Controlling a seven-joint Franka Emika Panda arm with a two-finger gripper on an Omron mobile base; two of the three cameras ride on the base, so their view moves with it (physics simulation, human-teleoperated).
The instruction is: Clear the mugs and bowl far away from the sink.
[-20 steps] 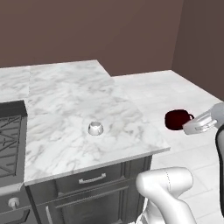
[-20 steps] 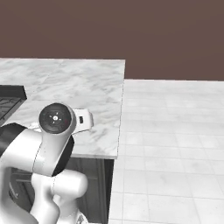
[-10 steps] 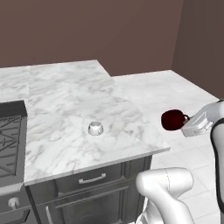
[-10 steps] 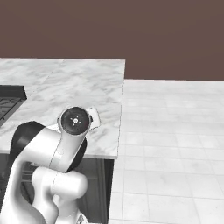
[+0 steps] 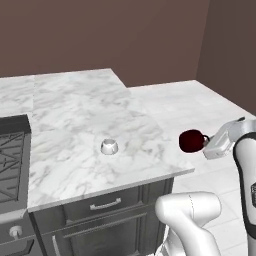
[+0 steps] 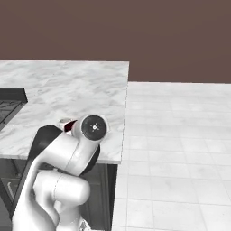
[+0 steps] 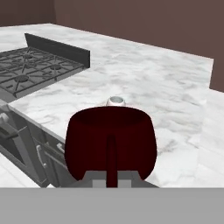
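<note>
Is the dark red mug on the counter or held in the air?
In the air: the gripper holds the dark red mug above the counter.

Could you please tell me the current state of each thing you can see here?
Gripper: shut on the red mug's handle.
Red mug: upright, held in the air over the counter.
Small silver cup: resting on the marble counter.
Stove: no pots on it.

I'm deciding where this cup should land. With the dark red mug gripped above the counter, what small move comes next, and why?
Probably carry it farther inward over the marble counter before lowering. The gripper is shut on the dark red mug, which hangs inside the counter's right edge above the marble. Bare marble lies right of the small silver object, so set it down short of that.
</note>
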